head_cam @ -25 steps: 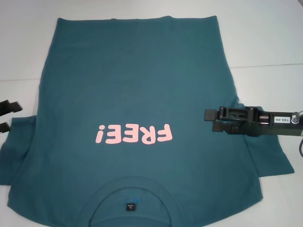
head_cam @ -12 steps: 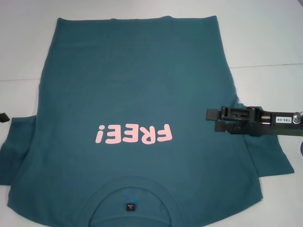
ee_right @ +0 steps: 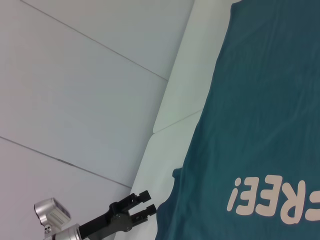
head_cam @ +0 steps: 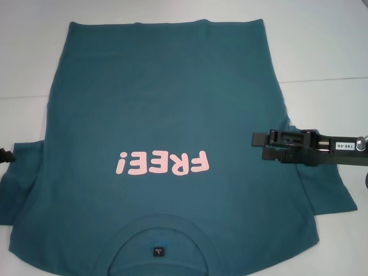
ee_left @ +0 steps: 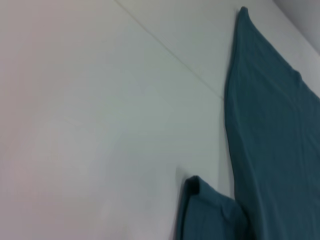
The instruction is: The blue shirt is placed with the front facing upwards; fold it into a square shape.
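Note:
The blue shirt [head_cam: 161, 115] lies flat and face up on the white table, collar and black tag [head_cam: 158, 251] nearest me, hem at the far side. Pink "FREE!" lettering [head_cam: 161, 164] runs across the chest. My right gripper [head_cam: 259, 146] hovers over the shirt where the right sleeve meets the body, open, nothing between its fingers. My left gripper [head_cam: 4, 154] barely shows at the left edge beside the left sleeve; the right wrist view shows the left gripper [ee_right: 145, 202] open, just off the sleeve's edge. The left wrist view shows the shirt's side [ee_left: 270, 125] and sleeve [ee_left: 205, 215].
The white table [head_cam: 322, 52] shows bare surface on both sides of the shirt and beyond the hem. A thin seam line [head_cam: 328, 79] crosses the table behind the right gripper. A grey wall with panel lines [ee_right: 75, 75] stands past the table.
My left gripper has drawn back to the left, nearly out of the head view. The right gripper has shifted slightly to the right. The shirt has not moved.

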You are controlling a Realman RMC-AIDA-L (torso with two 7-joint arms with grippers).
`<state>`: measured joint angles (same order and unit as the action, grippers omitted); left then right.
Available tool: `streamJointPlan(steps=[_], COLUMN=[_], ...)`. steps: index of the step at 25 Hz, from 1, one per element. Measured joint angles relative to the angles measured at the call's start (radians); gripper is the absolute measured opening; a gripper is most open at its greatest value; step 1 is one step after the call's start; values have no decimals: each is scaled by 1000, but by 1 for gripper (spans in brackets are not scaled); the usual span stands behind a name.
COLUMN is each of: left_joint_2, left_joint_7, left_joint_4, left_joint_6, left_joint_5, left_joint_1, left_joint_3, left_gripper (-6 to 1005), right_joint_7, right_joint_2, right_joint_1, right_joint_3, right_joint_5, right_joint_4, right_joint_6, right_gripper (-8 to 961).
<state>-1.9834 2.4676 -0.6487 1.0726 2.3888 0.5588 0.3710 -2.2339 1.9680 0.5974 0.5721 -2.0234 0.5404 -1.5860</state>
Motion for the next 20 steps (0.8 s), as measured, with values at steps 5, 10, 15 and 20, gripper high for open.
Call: streamJointPlan(steps=[5, 10, 15, 20], left_joint_2=[0, 0, 0, -1], left_joint_7=[-4, -17, -19, -19], left_joint_4=[4, 6, 6, 6], left_joint_6=[-12, -19, -23, -26], left_joint_5=[36, 38, 39, 40], left_joint_1=[11, 15, 17, 18], left_joint_3=[18, 38, 58, 72], left_gripper=[811, 810, 810, 809], right_joint_7=[2, 4, 5, 5], right_joint_2=[0, 0, 0, 0], right_joint_1=[-1, -1, -1, -2], right_joint_3=[0, 0, 0, 0], right_joint_5=[0, 0, 1, 2], right_joint_4=[-2, -1, -1, -1], right_joint_6=[0, 0, 0, 0], right_gripper=[944, 944, 945, 945])
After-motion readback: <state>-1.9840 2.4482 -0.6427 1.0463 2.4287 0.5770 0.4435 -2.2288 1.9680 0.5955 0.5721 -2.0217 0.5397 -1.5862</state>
